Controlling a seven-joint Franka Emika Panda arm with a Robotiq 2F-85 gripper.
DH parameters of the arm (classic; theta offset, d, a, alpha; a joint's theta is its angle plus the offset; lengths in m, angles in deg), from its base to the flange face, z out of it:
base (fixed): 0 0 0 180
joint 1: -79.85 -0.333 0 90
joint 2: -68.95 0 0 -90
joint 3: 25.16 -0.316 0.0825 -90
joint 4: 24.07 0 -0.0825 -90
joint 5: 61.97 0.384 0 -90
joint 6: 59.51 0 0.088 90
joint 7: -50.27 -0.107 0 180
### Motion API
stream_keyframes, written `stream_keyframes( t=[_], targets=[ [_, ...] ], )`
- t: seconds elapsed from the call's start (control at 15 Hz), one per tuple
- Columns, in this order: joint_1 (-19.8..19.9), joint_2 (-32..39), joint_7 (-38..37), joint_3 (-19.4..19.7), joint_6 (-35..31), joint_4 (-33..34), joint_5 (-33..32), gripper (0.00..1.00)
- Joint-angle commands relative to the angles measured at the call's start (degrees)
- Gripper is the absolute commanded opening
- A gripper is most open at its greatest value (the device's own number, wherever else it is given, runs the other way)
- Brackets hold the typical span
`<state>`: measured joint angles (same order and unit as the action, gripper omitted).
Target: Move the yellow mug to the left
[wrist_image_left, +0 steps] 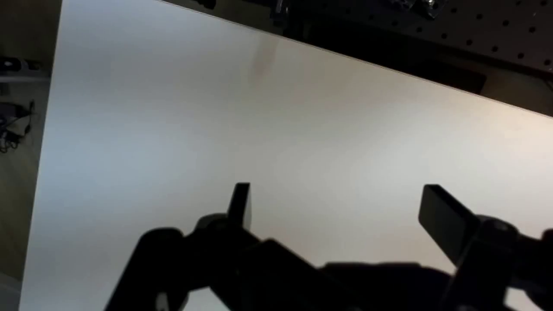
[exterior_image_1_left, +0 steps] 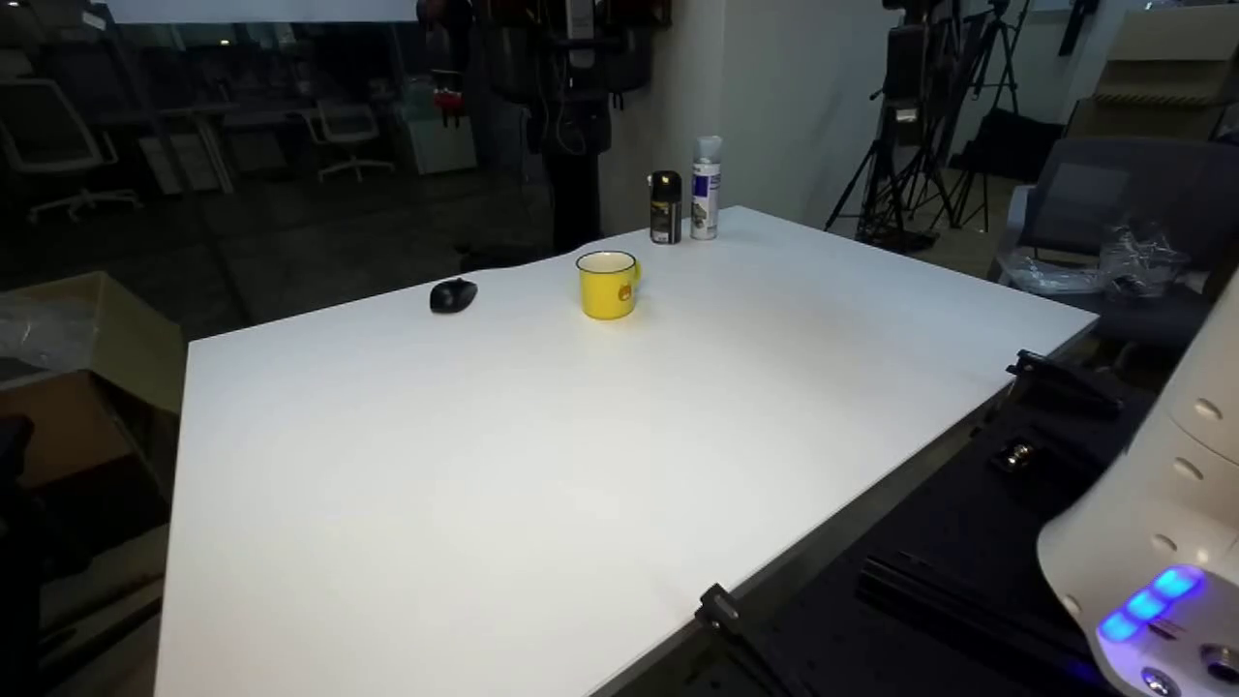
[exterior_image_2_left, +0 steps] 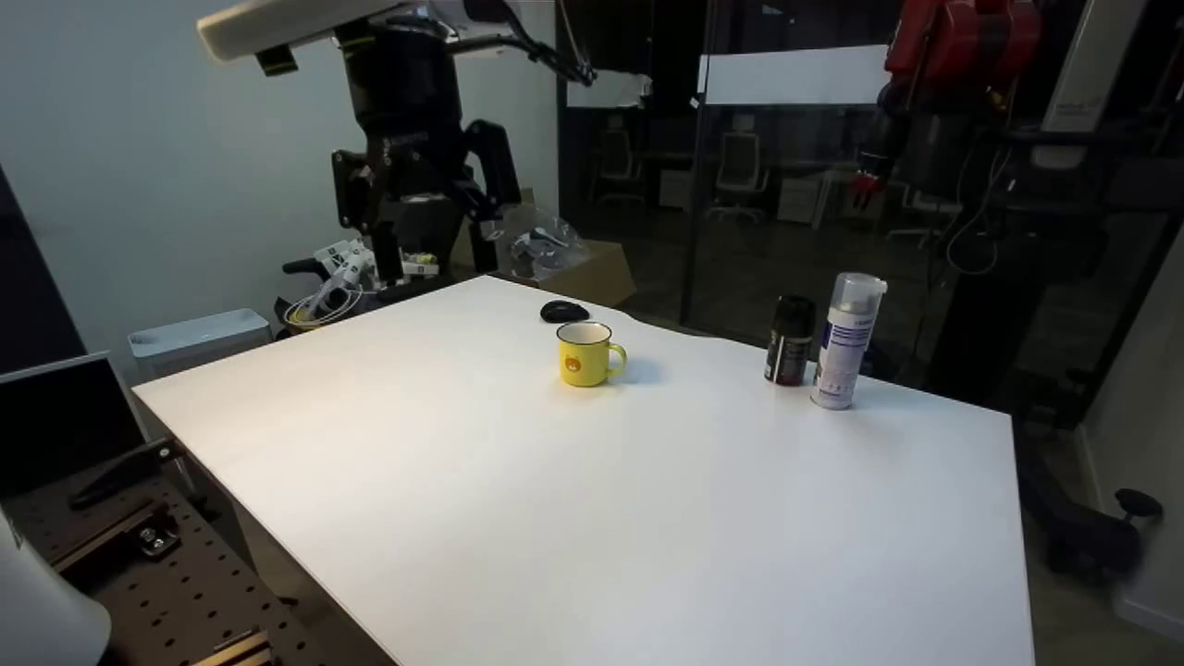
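Jaws hung apart, empty | in an exterior view, yellow mug (exterior_image_2_left: pixel 584 356) stood upright on the tabletop (exterior_image_2_left: pixel 647 518), lower and right of them | handle (exterior_image_2_left: pixel 622 360) pointed right

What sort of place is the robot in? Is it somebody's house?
Probably not a house; it looks more like a robotics lab or office. You can see a white robot arm, black tripods and office chairs in the dim background.

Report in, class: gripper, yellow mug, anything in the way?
Gripper open, empty. Yellow mug upright on the white table, ungrasped. Black mouse nearby, not touching mug; possible obstacle.
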<state>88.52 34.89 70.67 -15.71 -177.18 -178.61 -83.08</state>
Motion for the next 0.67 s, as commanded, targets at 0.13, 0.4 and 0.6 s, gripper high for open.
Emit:
stream_keyframes(
  t=[0.13,0.4,0.6],
  targets=[
    [-0.27,4.86,-5.31,0.98,-9.33,2.63,3.24,1.00],
    [-1.25,17.09,-7.58,0.88,-14.37,10.45,8.91,1.00],
    [-2.32,26.75,-8.17,-0.43,-13.67,18.42,12.59,1.00]
  ],
)
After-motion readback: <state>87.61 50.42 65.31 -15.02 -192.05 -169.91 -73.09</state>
